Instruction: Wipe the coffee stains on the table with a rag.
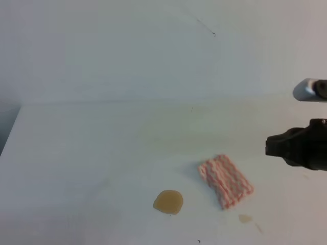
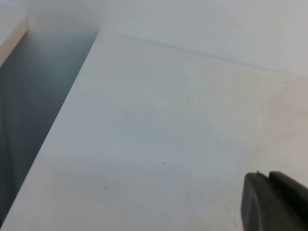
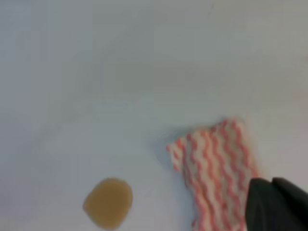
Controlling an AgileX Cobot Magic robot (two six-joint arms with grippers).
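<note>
**Rag and spill lie apart on a bare white bench, right claw closed and empty**

The white bench (image 1: 102, 148) fills the scene, backed by a plain pale wall, with faint yellowish smudges on its surface. Take the rag (image 1: 226, 181) as the landmark: a striped pink-and-white cloth lying flat and askew, nothing holding it. The right claw (image 1: 267, 145) hangs just to the right of the rag and above bench level, its jaws together and gripping nothing. The coffee stain (image 1: 168, 202), a glossy tan blob, sits to the left of the rag and a little nearer the front edge, close by but not touching it. A much smaller, paler tan mark (image 1: 245, 218) lies just in front of the rag's near corner. The left claw (image 2: 274, 202) shows only as a dark corner in its own wrist view, well away from the rag; whether its jaws are apart I cannot tell.

The step in hand looks like picking up the rag. To do it well, the right claw should spread first, come down over the cloth's middle, pinch firmly, then drag it flat across the blob.
</note>
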